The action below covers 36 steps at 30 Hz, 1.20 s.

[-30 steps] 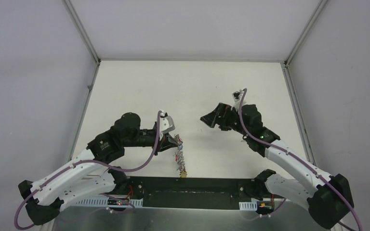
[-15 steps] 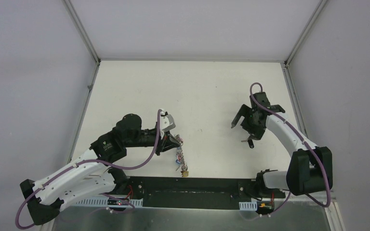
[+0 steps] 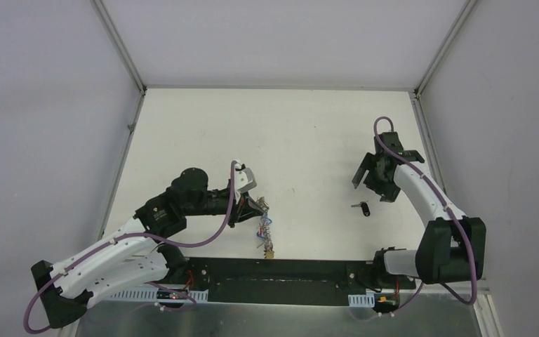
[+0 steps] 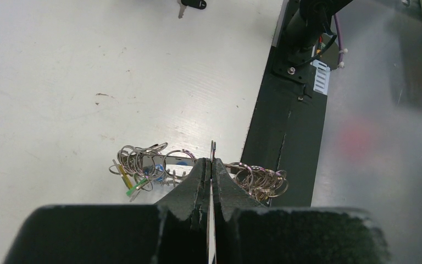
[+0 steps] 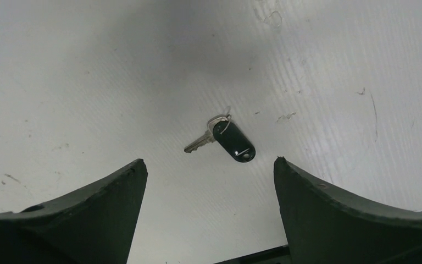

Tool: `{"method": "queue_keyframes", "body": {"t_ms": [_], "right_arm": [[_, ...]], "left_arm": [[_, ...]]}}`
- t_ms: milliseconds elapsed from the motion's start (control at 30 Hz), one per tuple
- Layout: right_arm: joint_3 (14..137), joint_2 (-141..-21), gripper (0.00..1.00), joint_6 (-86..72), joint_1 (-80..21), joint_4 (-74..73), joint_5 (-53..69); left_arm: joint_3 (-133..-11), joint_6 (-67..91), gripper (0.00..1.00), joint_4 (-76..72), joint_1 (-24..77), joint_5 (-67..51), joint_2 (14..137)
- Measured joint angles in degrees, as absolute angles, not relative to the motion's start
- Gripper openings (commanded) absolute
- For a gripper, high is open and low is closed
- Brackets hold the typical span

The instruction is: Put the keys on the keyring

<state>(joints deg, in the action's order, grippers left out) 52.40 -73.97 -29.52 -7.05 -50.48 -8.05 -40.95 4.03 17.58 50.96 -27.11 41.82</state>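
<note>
A small key with a black head (image 3: 362, 208) lies flat on the white table, right of centre; it also shows in the right wrist view (image 5: 231, 140) and at the top edge of the left wrist view (image 4: 192, 4). My right gripper (image 3: 366, 173) (image 5: 207, 160) hangs open just beyond the key, which lies a little ahead of its fingertips and untouched. My left gripper (image 3: 257, 205) (image 4: 211, 163) is shut on the thin metal band of the keyring (image 3: 265, 232) (image 4: 159, 165). Small rings and coloured tags dangle from the ring above the table.
A black base strip (image 3: 274, 270) (image 4: 275, 126) runs along the near edge of the table, right below the hanging end of the keyring. Grey walls and metal frame posts (image 3: 424, 133) close in the table on the left, right and back.
The right arm has swung from the table's middle to the right side and turned its gripper down over the black key. Its jaws have narrowed slightly. The left arm has barely shifted.
</note>
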Motion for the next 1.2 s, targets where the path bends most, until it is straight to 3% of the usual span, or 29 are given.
{"method": "queue_keyframes", "body": {"t_ms": [67,233,367,533,633,767,867,1200], "right_arm": [[52.8,-75.7,0.68,-29.6,-5.9,-50.3,-7.9],[53.5,-81.6,0.47,-31.5,-3.5,-50.3,-7.2],[54.2,-85.8,0.44,-32.8,-2.8,-50.3,-7.0],[54.2,-87.0,0.31,-33.7,-2.6,-49.9,-6.6],[54.2,-88.0,0.17,-34.1,-2.4,-49.4,-6.6],[54.2,-90.2,0.15,-34.6,-2.2,-49.1,-6.4],[54.0,-90.6,0.0,-34.7,-2.1,-49.0,-6.3],[54.0,-90.5,0.0,-34.2,-2.0,-48.8,-4.7]], "left_arm": [[-40.8,4.1,0.0,17.4,51.0,-27.1,41.8],[-40.4,4.6,0.0,17.2,51.0,-27.1,41.8],[-40.3,5.0,0.0,17.0,51.0,-27.3,41.8],[-40.3,5.0,0.0,16.8,51.0,-27.4,41.8],[-40.3,5.0,0.0,16.7,51.0,-27.5,41.8],[-40.3,5.1,0.0,16.6,51.0,-27.5,41.9],[-40.3,5.1,0.0,16.6,51.0,-27.5,41.9],[-40.3,5.1,0.0,16.6,51.0,-27.5,42.0]]}}
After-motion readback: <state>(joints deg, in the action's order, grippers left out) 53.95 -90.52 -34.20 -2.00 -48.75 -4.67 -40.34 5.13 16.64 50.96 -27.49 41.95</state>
